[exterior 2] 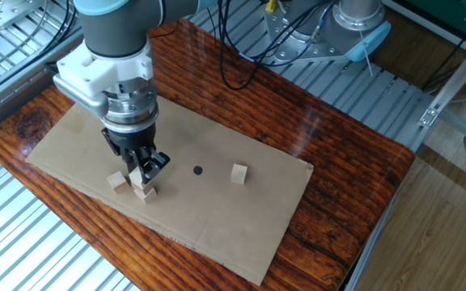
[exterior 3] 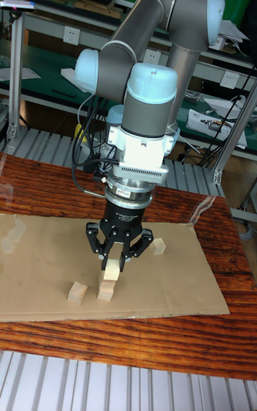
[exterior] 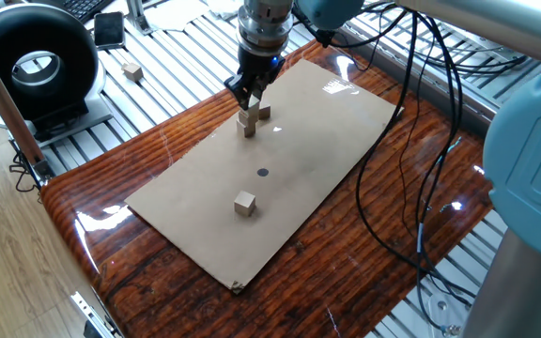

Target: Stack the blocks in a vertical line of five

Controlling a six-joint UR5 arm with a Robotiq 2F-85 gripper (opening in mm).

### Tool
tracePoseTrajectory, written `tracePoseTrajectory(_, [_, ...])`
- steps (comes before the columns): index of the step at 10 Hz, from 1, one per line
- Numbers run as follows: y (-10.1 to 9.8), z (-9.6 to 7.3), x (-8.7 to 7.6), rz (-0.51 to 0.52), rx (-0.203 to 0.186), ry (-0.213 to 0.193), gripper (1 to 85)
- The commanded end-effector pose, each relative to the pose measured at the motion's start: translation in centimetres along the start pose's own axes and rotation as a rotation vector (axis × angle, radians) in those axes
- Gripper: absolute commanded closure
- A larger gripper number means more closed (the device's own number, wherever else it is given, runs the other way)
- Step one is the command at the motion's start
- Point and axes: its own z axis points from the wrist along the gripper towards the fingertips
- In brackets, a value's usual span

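A stack of three tan blocks (exterior: 248, 125) (exterior 2: 144, 189) (exterior 3: 108, 280) stands on the cardboard sheet (exterior: 308, 141). A single block (exterior: 265, 113) (exterior 2: 117, 179) (exterior 3: 77, 292) lies right beside it. Another block (exterior: 243, 203) (exterior 2: 239, 173) (exterior 3: 158, 245) sits alone past the black dot (exterior: 262, 173). One more block (exterior: 133, 71) rests off the table on the slatted surface. My gripper (exterior: 252, 99) (exterior 2: 142, 167) (exterior 3: 116, 252) hangs straight over the stack, open, with its fingers spread on either side of the top block and none of them gripping it.
The sheet lies on a glossy wooden table (exterior: 139, 253). A black ring-shaped device (exterior: 34, 68) stands at the far left. Black cables (exterior: 411, 141) hang over the table's right side, next to the arm's blue base (exterior: 533, 188).
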Motion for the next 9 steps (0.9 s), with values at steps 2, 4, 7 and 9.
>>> tracePoseTrajectory(2, [-0.18,-0.07,-0.1,0.003,0.001,-0.002,59.3])
tracePoseTrajectory(4, [-0.2,0.04,-0.14,0.002,0.001,-0.002,59.3])
tracePoseTrajectory(7, [-0.3,0.07,0.07,0.001,0.005,0.006,57.7])
tracePoseTrajectory(9, [-0.21,0.05,0.11,0.002,0.002,0.007,56.7])
